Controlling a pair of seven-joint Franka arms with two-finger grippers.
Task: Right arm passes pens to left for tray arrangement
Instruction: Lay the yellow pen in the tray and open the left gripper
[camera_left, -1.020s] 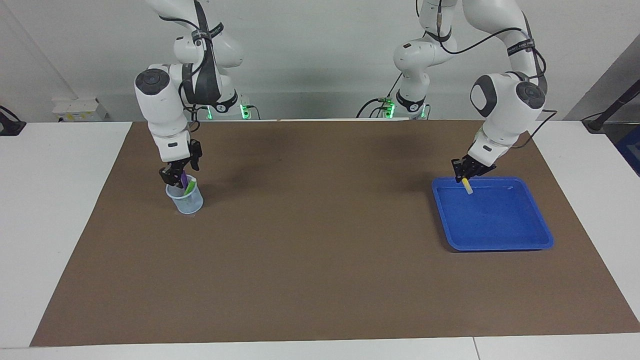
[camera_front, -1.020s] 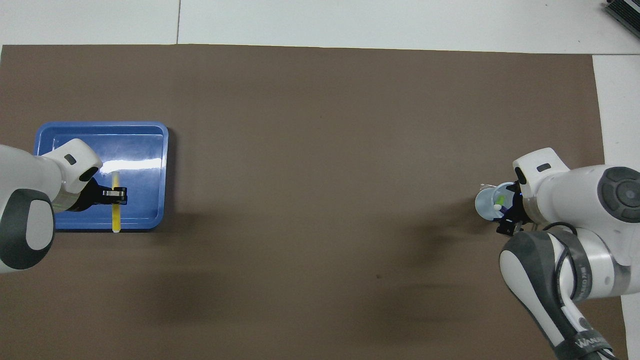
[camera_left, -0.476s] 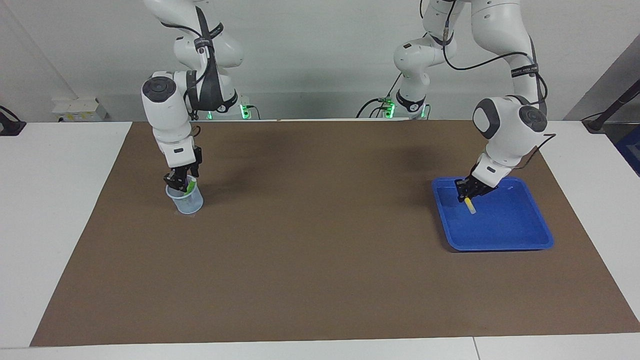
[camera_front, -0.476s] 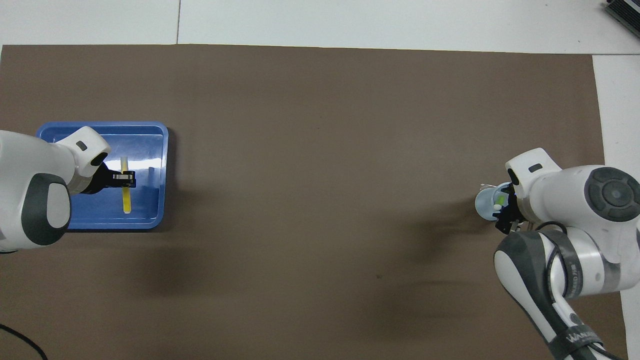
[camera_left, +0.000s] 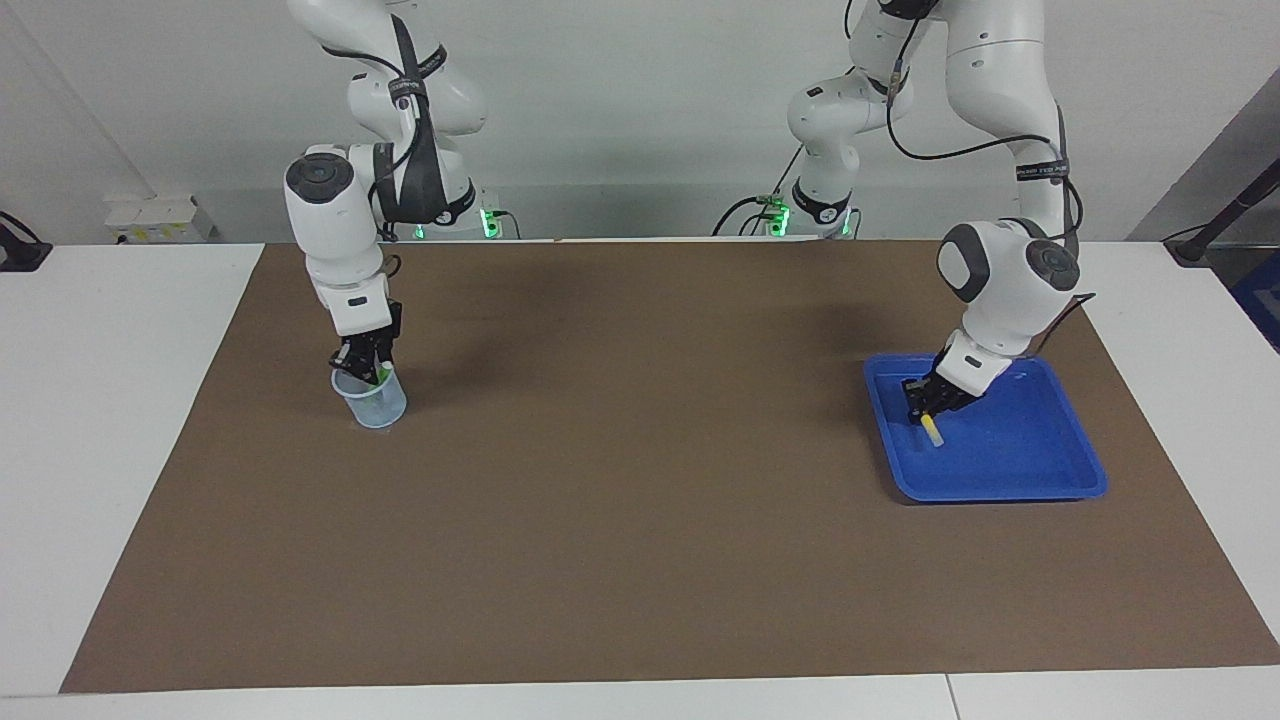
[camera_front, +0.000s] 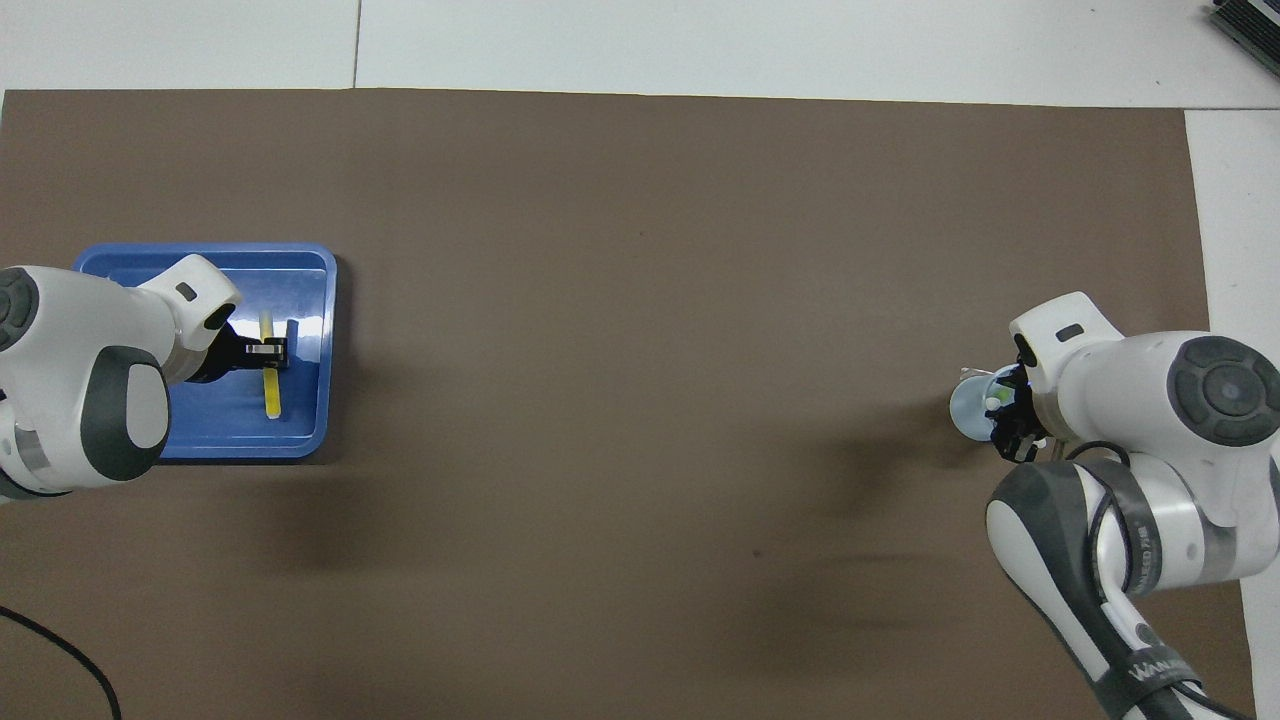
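Lowering since a second ago, the left gripper (camera_left: 925, 408) is clamping the yellow pen (camera_front: 270, 378) low inside the blue tray (camera_front: 305, 440), its long axis running toward and away from the robots. Meanwhile the right gripper (camera_left: 368, 368) is dipping into the clear cup (camera_left: 372, 403), fingers narrowing around the green pen (camera_front: 996, 400); grip unclear.
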